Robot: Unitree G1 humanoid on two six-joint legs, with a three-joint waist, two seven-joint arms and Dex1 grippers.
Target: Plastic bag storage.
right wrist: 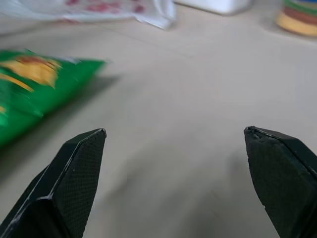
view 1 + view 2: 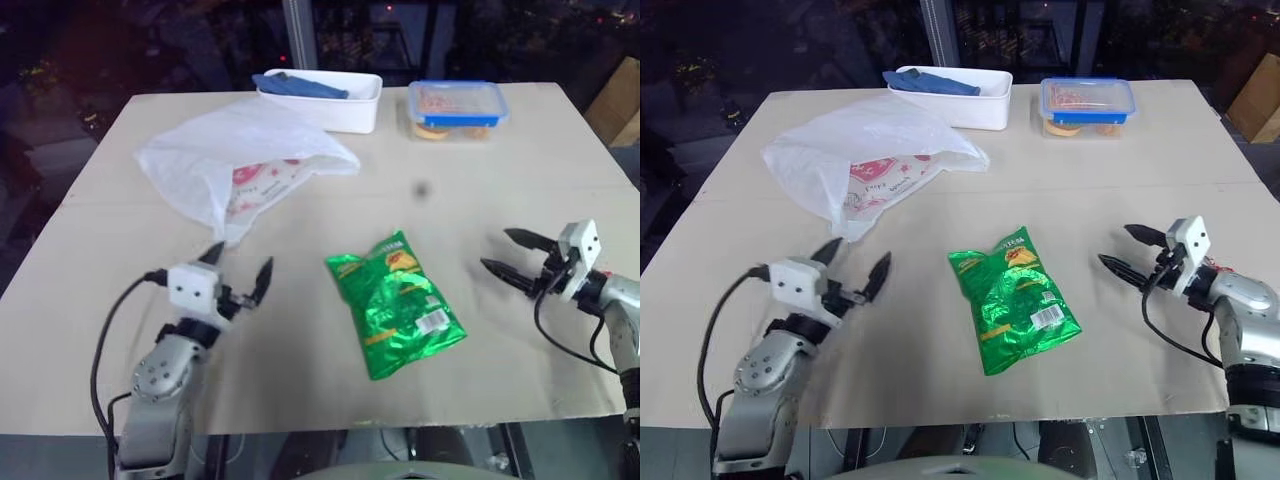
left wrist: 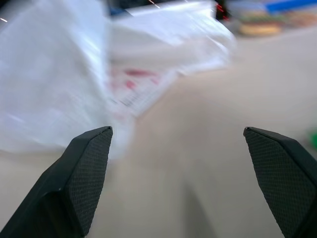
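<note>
Hovering my left gripper (image 2: 238, 265) spread, near plastic bag (image 2: 235, 160) | right gripper (image 2: 512, 253) spread, well apart from bag, empty

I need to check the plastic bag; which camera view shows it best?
The left eye view: the whole plastic bag lies on the table. The right eye view shows the same. The left wrist view is blurred; the right wrist view catches its edge.

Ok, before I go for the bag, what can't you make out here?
- What is inside the plastic bag: a red-printed item shows through, but the film veils it in the eye views and the left wrist view is blurred.
- Contents of the white tub: a blue item covers them.
- Print on the green packet: too small.
</note>
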